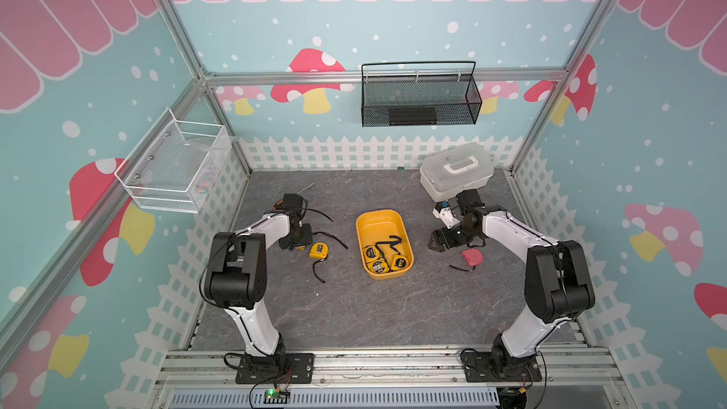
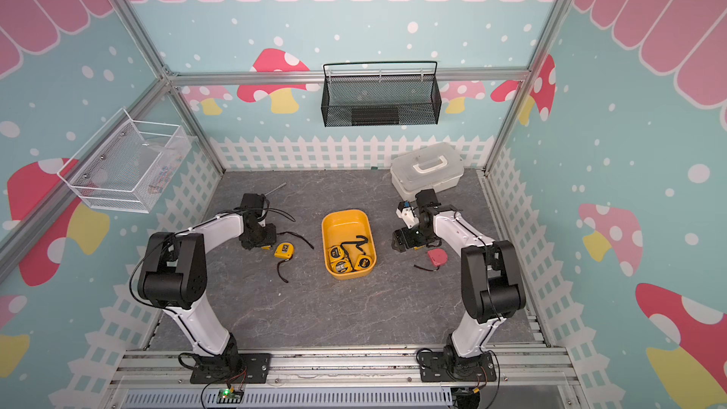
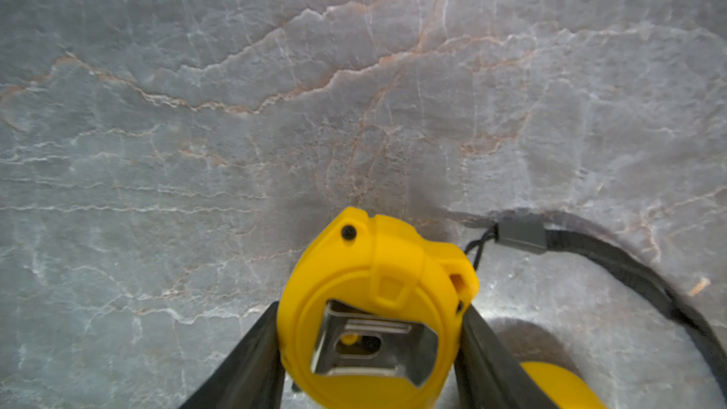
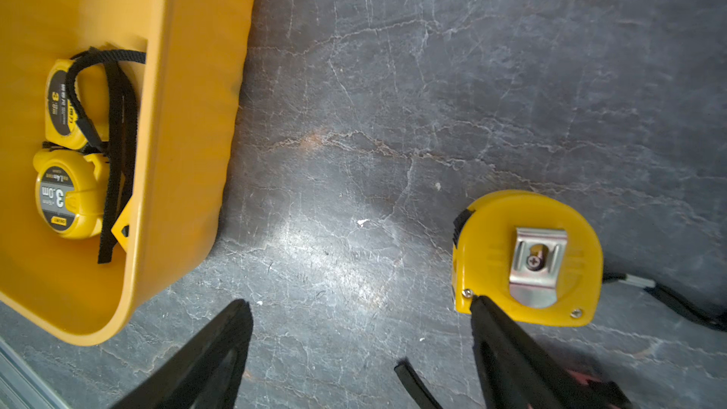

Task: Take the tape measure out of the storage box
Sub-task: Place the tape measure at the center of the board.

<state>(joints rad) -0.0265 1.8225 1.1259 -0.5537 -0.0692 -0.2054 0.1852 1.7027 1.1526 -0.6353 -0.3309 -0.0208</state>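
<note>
Left gripper (image 3: 371, 306) pinching a tape measure (image 3: 369, 265) low over the table (image 3: 236, 112)
It is held outside the storage box (image 1: 379, 226), where other tapes (image 1: 381, 259) lie. It should settle the case flat before spreading, then rise clear of the strap (image 3: 613, 259). Right gripper (image 4: 358, 300) hangs spread, empty.

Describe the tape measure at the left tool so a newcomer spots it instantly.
On the grey table, look to the robot's left of the yellow storage box. The left tool straddles a yellow tape measure there. Unlike the loose tape measure beside it, it sits between the tool's fingers, metal belt clip showing.
</note>
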